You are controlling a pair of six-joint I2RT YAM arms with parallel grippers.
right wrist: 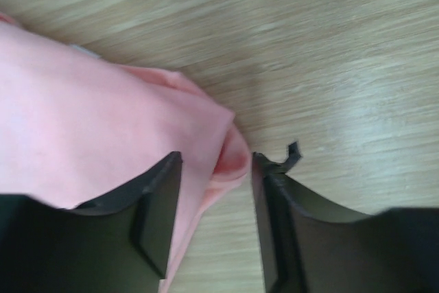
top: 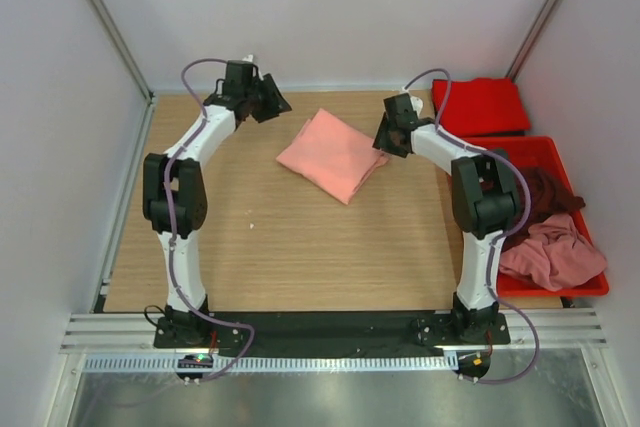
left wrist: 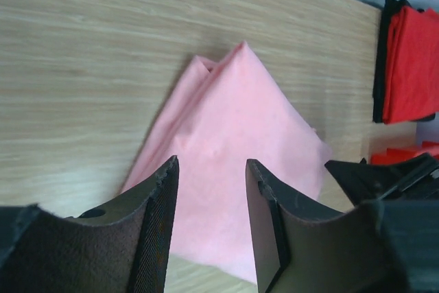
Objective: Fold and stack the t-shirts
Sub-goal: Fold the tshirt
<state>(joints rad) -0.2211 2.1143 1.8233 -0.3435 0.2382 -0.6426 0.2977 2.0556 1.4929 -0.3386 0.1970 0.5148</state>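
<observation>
Overhead, I see the salmon-pink t-shirt (top: pixel 333 154) lying folded into a compact, slightly skewed packet at the far middle of the wooden surface (top: pixel 300 247), with an arm on either side. The left fingers (top: pixel 270 99) hang off to its left, apart from the cloth. The right fingers (top: pixel 388 135) hover just beside its right corner. Neither pair carries anything, so I judge this fold finished. A bright red t-shirt (top: pixel 480 105) sits folded flat at the far right corner, probably the base of the stack. Next to it, the red bin (top: pixel 500 143) holds the dark maroon t-shirt (top: pixel 548 192) and the dusty pink t-shirt (top: pixel 550 252), both crumpled and not yet folded. Plain white walls and metal corner posts close in the cell.

From the left wrist, my fingers (left wrist: pixel 154 231) stand parted with nothing between them, looking across the salmon packet. Its stacked layers show along the left edge, and the red shirt lies well beyond at upper right. Pale wood grain runs all around.

From the right wrist, the fingers (right wrist: pixel 154 211) are spread on either side of the rolled fold at the packet's corner. They are above it and not pinching, as far as I can judge. Bare wood fills the rest of the view.

Both pairs stand released near opposite sides, placed, I reckon, to lift the packet across onto the red shirt without spilling its folds.
</observation>
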